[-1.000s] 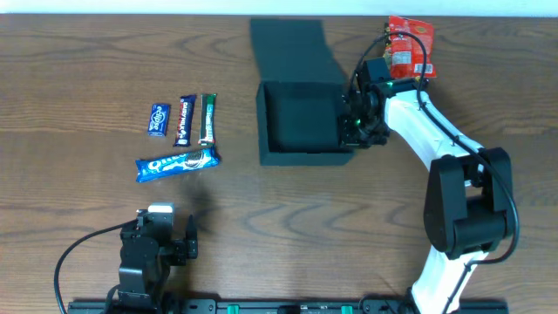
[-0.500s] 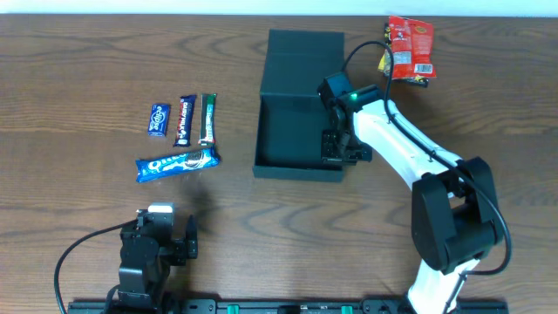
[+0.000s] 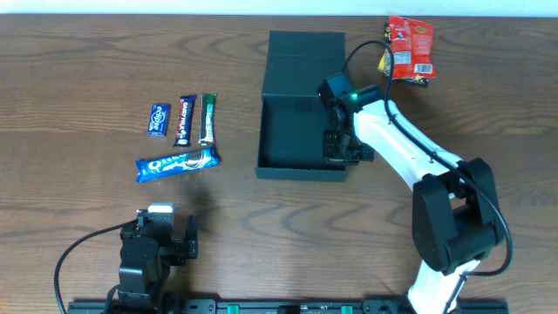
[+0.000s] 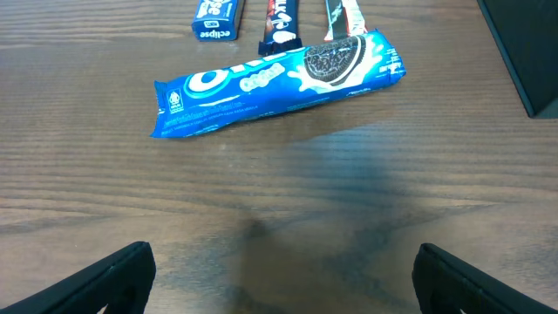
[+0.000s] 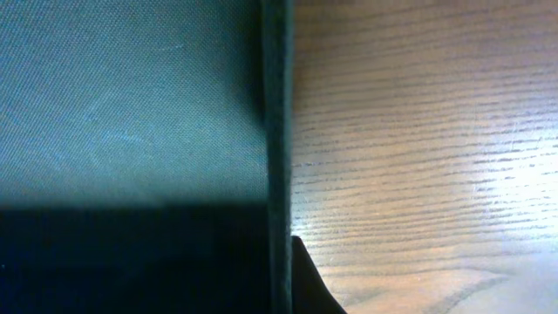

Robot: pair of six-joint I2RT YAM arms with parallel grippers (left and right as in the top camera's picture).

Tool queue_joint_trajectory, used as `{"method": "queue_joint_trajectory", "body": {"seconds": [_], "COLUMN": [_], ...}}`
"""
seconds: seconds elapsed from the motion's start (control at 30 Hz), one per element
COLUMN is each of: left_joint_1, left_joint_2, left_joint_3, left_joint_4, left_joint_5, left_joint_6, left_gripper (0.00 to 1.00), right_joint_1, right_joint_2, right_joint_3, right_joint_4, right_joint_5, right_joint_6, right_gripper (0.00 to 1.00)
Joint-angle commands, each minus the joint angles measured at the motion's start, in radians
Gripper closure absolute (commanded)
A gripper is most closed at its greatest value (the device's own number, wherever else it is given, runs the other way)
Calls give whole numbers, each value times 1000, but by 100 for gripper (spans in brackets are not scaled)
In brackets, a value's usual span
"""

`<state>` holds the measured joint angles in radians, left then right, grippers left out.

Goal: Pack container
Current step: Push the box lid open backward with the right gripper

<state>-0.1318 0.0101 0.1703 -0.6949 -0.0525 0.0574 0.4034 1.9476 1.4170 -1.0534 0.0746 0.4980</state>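
Note:
The container [image 3: 296,172] is a dark teal-black box at the table's middle, open, with its flap lid lying flat behind it. My right gripper [image 3: 338,148] straddles its right wall and is shut on it. In the right wrist view the wall [image 5: 277,131] runs upright, with one dark finger outside against it and the box's inside [image 5: 131,105] to the left. My left gripper [image 3: 164,228] is open and empty near the front left edge, its fingertips [image 4: 283,262] wide apart over bare wood. A corner of the container [image 4: 527,52] shows at the top right of the left wrist view.
A blue Oreo packet [image 3: 178,163] [image 4: 279,80] lies left of the container. Behind it lie a small blue packet [image 3: 159,119] [image 4: 216,17], a dark bar [image 3: 186,119] [image 4: 281,22] and a green-white bar [image 3: 207,119] [image 4: 343,17]. A red packet [image 3: 410,48] lies at the back right.
My right gripper moved left and nearer with the container's wall. The container straightened and its lid now lies square behind it. In the last half second it barely shifted. The left arm is still.

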Motion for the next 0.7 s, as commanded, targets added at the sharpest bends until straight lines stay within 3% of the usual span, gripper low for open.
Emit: {"method": "queue_joint_trajectory", "body": {"seconds": [0.0,0.17,0.2,0.23,0.27,0.3,0.67], "left_joint_1": [0,0,0,0,0,0,0], "left_joint_2": [-6,-6,-6,-6,-6,-6,-6], "left_joint_3": [-9,-9,-9,-9,-9,-9,-9], "left_joint_4": [-19,-18,-18,-18,-18,-18,-18], "left_joint_5": [-6,-6,-6,-6,-6,-6,-6], "left_joint_6": [14,14,14,14,14,14,14], "left_gripper": [5,5,5,5,5,5,5], "right_joint_1": [3,3,3,3,3,3,-16], "right_joint_2": [-30,-30,-30,-30,-30,-30,-106], "right_joint_3": [-4,-4,-4,-4,-4,-4,143], "right_joint_4": [6,7,6,6,6,7,-20], "right_joint_5": [34,34,34,34,32,25,0], "right_joint_6": [-18,-24,-29,-29,-29,-39,-99], "right_gripper": [99,98,89,69,27,1,1]}}
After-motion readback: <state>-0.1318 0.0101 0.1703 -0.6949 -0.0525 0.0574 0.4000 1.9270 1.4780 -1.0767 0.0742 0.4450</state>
